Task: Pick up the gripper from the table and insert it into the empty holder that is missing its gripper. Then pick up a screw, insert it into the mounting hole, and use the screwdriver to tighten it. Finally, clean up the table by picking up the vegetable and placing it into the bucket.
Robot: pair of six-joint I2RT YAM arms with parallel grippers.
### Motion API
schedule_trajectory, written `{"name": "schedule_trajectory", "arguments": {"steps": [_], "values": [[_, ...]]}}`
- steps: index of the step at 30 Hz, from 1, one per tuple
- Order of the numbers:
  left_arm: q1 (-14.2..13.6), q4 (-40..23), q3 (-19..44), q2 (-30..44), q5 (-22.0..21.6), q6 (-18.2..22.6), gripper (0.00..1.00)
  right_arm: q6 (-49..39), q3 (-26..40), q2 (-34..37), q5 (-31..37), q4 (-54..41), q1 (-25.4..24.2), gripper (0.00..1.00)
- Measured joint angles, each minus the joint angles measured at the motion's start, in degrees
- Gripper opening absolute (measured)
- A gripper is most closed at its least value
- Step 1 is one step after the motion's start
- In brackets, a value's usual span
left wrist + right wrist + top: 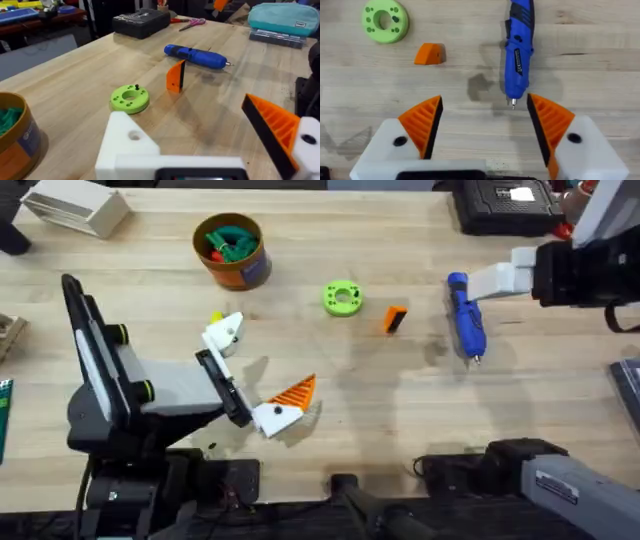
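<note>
At the far left of the wooden table (300, 240), the orange bucket (232, 252) stood holding green and red toys, the clean-up step not yet done: the small yellow-green vegetable (217, 319) lay on the wood just beside the left arm's claw. The left gripper (250, 375) rested near the table's near edge with its fingers spread wide and nothing between them. Its far finger, the bare white holder (224, 333), lacked an orange tip, while its near finger (293, 394) carried one. Right of the left arm, toward the middle, sat the green ring disc (342, 297), a small dark screw (137, 87) standing in it as seen from the left wrist camera. Just right of the disc lay the loose orange gripper (395, 318), untouched and apart from everything else. Farther right, the blue screwdriver (466, 318) lay flat, tip pointing toward the near edge. The right gripper (483, 117) hovered above the table near that tip, both orange-padded fingers wide apart and empty. By this look, the work was not complete: the tip remained to be fitted, the screw tightened, and the vegetable dropped in the bucket.
</note>
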Motion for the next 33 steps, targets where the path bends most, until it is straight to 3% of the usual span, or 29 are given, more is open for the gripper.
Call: {"name": "schedule_trajectory", "arguments": {"steps": [26, 33], "values": [[0.0, 0.0, 0.0, -0.02, 0.0, 0.0, 0.985, 1.18, 0.14, 0.01, 0.0, -0.45, 0.12, 0.99], [0.0, 0.0, 0.0, 0.0, 0.02, 0.0, 0.985, 5.81, 7.9, 2.99, 0.02, -7.35, 5.24, 0.99]]}}
